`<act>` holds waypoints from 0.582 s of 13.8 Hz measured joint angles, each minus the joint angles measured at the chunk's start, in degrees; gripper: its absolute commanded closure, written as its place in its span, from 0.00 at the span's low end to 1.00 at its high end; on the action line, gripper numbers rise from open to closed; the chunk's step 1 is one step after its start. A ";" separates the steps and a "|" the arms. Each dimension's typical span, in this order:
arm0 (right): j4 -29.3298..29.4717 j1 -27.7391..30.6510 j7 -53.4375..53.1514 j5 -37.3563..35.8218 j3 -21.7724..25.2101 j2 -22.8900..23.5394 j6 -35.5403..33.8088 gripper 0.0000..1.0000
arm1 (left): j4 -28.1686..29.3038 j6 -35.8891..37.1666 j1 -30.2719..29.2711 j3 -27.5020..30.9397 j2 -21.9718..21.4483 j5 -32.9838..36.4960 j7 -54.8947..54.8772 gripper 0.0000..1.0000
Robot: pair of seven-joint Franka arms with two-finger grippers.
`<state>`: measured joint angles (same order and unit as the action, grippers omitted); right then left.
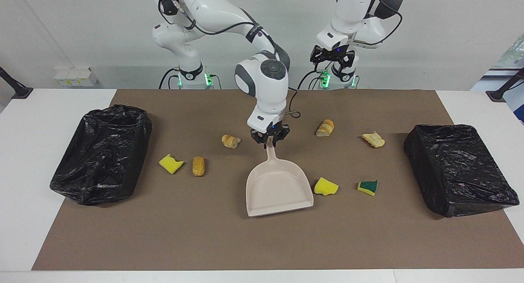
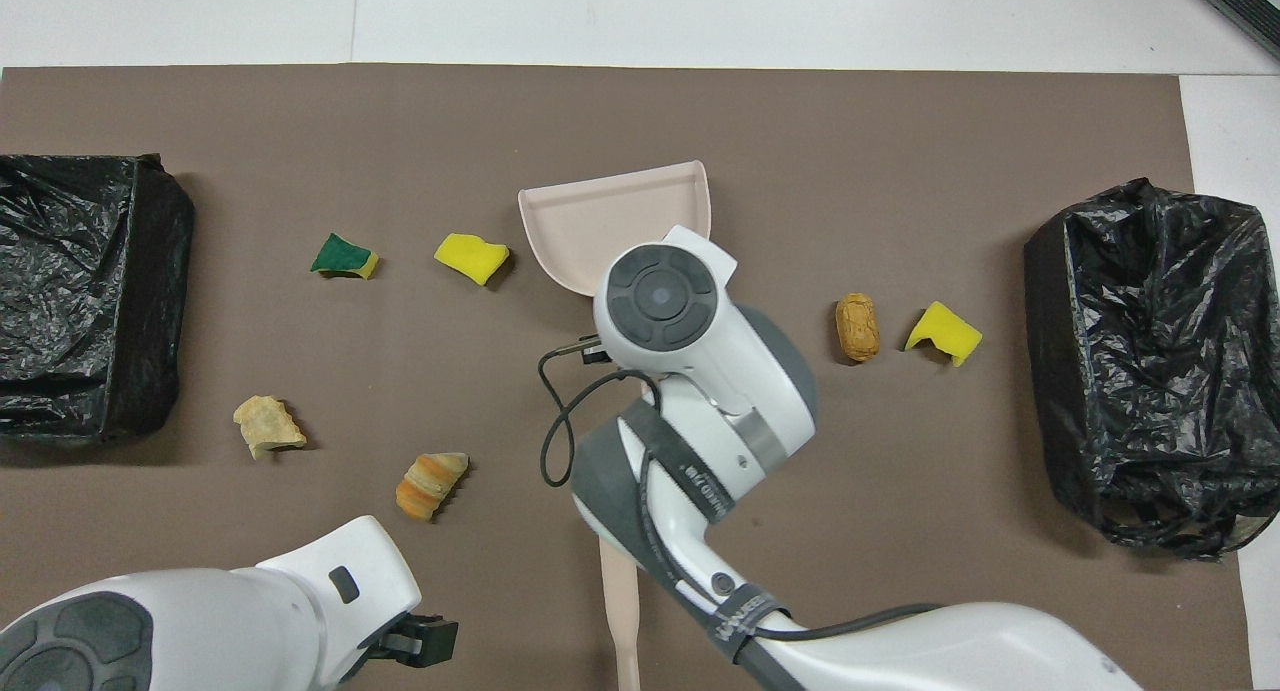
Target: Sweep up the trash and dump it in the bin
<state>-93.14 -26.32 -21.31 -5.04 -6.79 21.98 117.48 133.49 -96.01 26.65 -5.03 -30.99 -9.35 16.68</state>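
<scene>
My right gripper (image 1: 269,140) is shut on the handle of the beige dustpan (image 1: 278,189), whose wide mouth faces away from the robots; in the overhead view my arm hides the grip and only the dustpan (image 2: 610,221) shows. Trash lies scattered on the mat. A yellow sponge chunk (image 1: 326,186) sits beside the pan, with a green-faced one (image 1: 367,187) past it. Toward the other end lie a yellow chunk (image 1: 170,163) and a bread roll (image 1: 198,166). Bread pieces (image 1: 230,141) (image 1: 325,127) (image 1: 373,139) lie nearer the robots. My left gripper (image 1: 331,59) hangs open over the table's robot end.
Black-bagged bins stand at both ends of the brown mat (image 1: 262,242): one (image 1: 102,152) at the right arm's end, one (image 1: 458,168) at the left arm's end. A beige handle (image 2: 620,611) lies near the robots' edge, partly under my right arm.
</scene>
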 measured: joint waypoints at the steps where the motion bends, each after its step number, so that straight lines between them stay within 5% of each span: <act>1: -0.01 2.31 6.61 -0.02 0.01 -1.08 -0.96 1.00 | 0.73 -0.98 0.43 -0.15 0.00 -0.80 0.13 0.00; 8: -0.07 14.28 48.58 0.03 0.10 -4.23 -10.18 1.00 | 5.50 -10.65 14.64 -0.71 2.55 -1.68 14.20 0.00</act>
<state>-93.20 -12.04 27.27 -5.01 -6.69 17.74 107.30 138.99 -106.66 41.29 -5.74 -28.45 -11.03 30.88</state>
